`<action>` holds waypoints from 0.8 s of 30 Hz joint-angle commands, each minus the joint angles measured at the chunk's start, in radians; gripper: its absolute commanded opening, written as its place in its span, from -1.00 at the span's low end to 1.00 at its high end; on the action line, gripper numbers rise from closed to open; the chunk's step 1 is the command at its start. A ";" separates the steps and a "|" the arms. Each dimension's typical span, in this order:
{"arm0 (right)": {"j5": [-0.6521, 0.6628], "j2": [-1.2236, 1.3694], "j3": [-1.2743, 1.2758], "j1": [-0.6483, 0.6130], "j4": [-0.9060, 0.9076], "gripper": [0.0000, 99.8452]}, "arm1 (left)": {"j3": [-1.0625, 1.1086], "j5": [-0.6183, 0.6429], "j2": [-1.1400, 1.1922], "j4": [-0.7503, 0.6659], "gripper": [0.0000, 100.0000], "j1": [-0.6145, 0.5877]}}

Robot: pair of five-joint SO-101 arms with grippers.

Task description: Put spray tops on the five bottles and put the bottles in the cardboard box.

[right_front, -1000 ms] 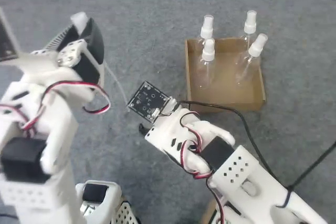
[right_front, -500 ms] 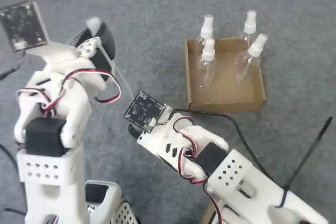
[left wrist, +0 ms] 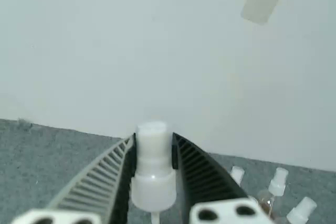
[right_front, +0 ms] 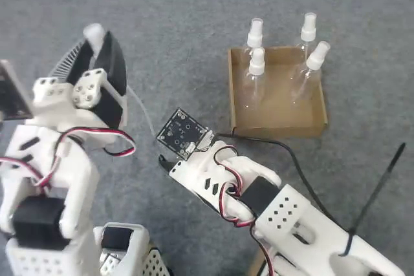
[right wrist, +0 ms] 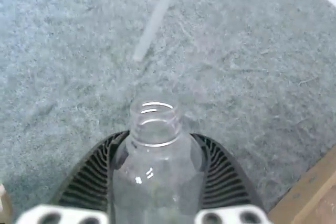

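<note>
Grey carpet [right_front: 181,37] (pale wall [left wrist: 131,40] behind); left pincer [left wrist: 152,139] grips spray top [left wrist: 153,179], right pincer [right wrist: 160,136] clamps uncapped bottle [right wrist: 155,174].

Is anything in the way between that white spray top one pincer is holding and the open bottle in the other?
Nothing visible. The spray top sits clamped in the left pincer, its thin tube hanging over bare carpet near the open bottle gripped by the right pincer.
</note>
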 commanded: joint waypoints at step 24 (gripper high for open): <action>-0.020 -0.093 0.061 0.084 -0.101 -0.99 | 0.197 0.057 -0.015 0.040 -0.98 0.011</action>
